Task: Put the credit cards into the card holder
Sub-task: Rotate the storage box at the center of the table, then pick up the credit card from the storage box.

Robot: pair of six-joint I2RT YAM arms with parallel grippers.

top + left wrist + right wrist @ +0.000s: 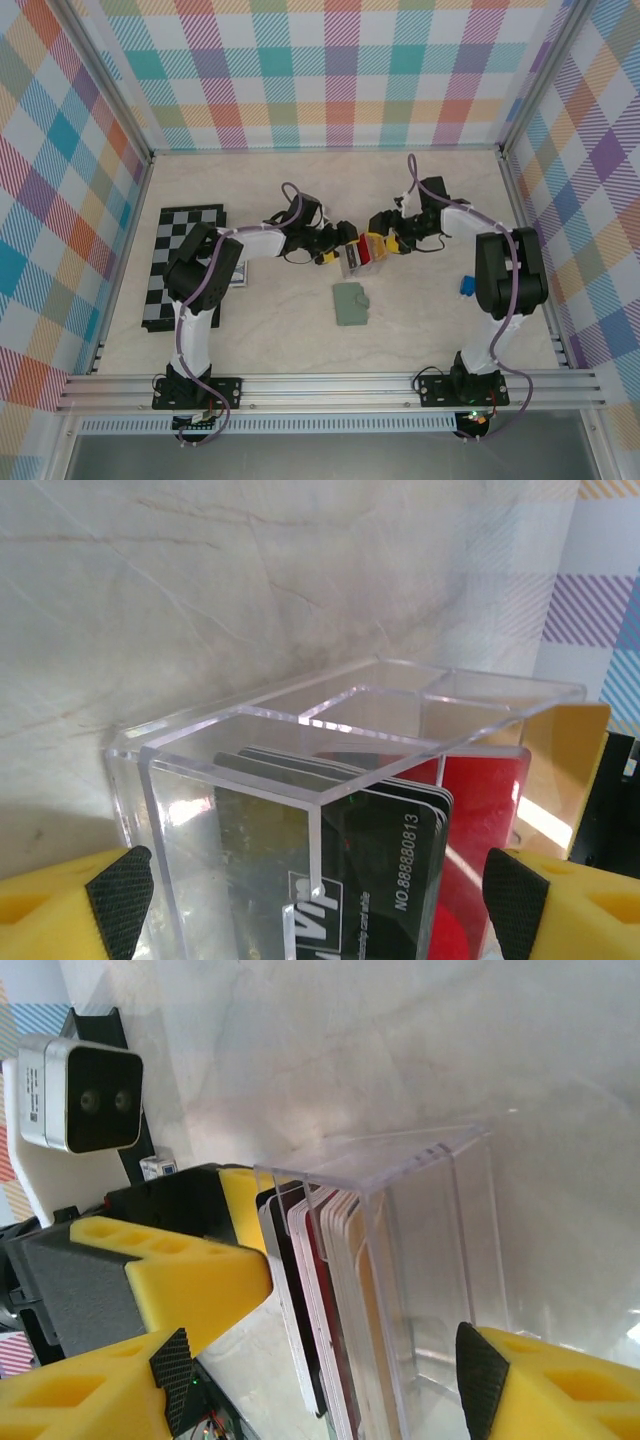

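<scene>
A clear plastic tray (352, 264) stands mid-table with the credit cards upright inside, red (366, 243) and orange-tan (377, 251) from above. My left gripper (335, 252) is at its left end and my right gripper (386, 245) at its right end. In the left wrist view the left gripper (318, 905) is open astride the tray (300, 720), with black cards (400, 850) and red cards (480, 800) between its fingers. The right gripper (325, 1380) is open around the card stack (320, 1290) and tray (430, 1240). The sage-green card holder (351, 303) lies closed in front of the tray.
A chessboard (180, 262) lies at the left under the left arm. A small blue object (467, 286) sits by the right arm. The left gripper's yellow finger (190, 1265) is close beside the cards. Checked walls enclose the table.
</scene>
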